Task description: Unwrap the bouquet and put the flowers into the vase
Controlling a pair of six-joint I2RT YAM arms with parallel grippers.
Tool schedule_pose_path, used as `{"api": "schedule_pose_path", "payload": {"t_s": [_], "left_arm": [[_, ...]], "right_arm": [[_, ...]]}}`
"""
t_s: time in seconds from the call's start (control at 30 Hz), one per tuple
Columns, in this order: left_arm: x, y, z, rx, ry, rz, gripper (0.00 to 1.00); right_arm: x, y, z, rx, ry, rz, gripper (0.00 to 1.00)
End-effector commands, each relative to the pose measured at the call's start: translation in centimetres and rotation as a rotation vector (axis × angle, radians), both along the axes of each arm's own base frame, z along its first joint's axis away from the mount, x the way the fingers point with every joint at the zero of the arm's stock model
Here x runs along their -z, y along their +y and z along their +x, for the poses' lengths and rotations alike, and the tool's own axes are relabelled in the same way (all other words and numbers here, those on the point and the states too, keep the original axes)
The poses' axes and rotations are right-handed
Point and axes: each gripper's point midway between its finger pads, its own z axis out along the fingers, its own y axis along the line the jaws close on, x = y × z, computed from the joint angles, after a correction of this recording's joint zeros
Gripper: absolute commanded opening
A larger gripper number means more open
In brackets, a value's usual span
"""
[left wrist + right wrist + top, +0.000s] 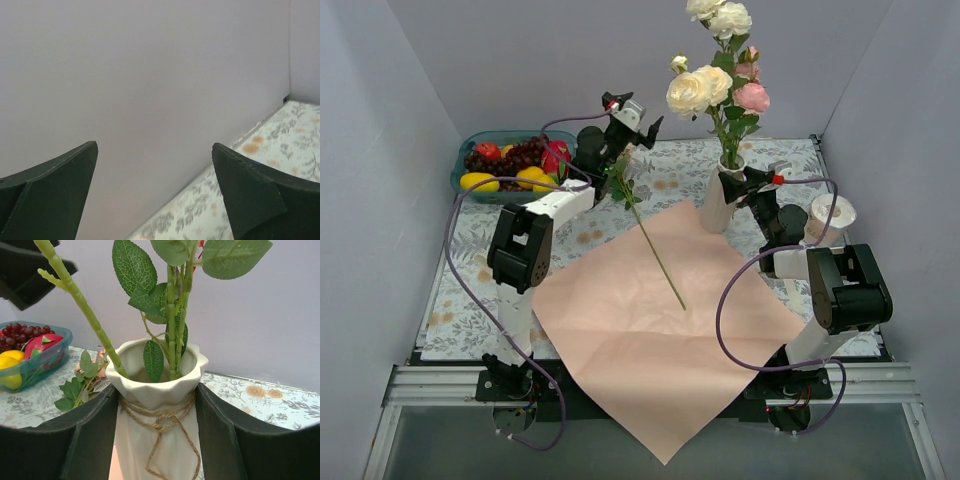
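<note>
Nearest the arm bases, a large pink-salmon paper sheet (pixel 640 340) lies opened flat on the table's floral-patterned cloth (pixel 460 280), with one corner hanging over the near edge. A single long green-stemmed rose (pixel 655 255) lies slantwise on the sheet. Its cut end is near the middle of the paper and its leafy end is past the far-left edge, on the cloth. Its bloom cannot be made out.

At the sheet's far corner, towards the right, a small off-white ceramic vase (pixel 717 212) stands upright. It has a wavy flared rim and brown twine tied round its neck. The right gripper (pixel 745 183) grasps it: in the right wrist view both black fingers (pixel 85 440) press against the neck of the vase (pixel 155 375) from either side. Several roses (pixel 710 88) with cream-white and pink blooms stand in the vase, their green stems going down its mouth and one thicker stem leaning left. Just right of that arm stands a white tape roll (pixel 830 220).

Farther back on the left, the left gripper (pixel 635 128) hangs in the air above the loose rose's leaves. Its dark fingers (pixel 50 185) are spread wide with nothing between them, and they face the grey back wall. At the far left sits a teal plastic tray (pixel 456 172) of colourful fruit.
</note>
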Motion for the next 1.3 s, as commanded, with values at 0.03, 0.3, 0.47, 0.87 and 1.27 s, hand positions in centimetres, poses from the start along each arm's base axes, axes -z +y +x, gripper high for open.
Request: {"api": "schedule_pose_path", "payload": {"t_s": [0.03, 0.3, 0.47, 0.87, 1.27], "left_arm": [[-3.7, 7.1, -1.8, -0.052, 0.13, -0.063, 0.98], [-0.7, 9.9, -5.5, -0.076, 0.364, 0.054, 0.98], [-0.8, 10.9, -8.4, -0.067, 0.404, 0.098, 0.98], [-3.5, 12.5, -11.4, -0.094, 0.395, 0.103, 0.98], [-4.8, 12.8, -12.7, -0.078, 0.353, 0.117, 0.98]], "right_arm": [[-6.0, -2.0, -0.4, 0.154, -0.247, 0.003, 0.01], [-6.0, -3.4, -1.0, 0.321, -0.289, -0.099, 0.01], [-5.7, -3.9, -2.4, 0.347, -0.283, -0.087, 0.01], [-4.7, -3.7, -3.0, 0.327, -0.214, -0.093, 0.52], [-6.0, -3.9, -3.7, 0.331, -0.201, -0.094, 0.84]]}}
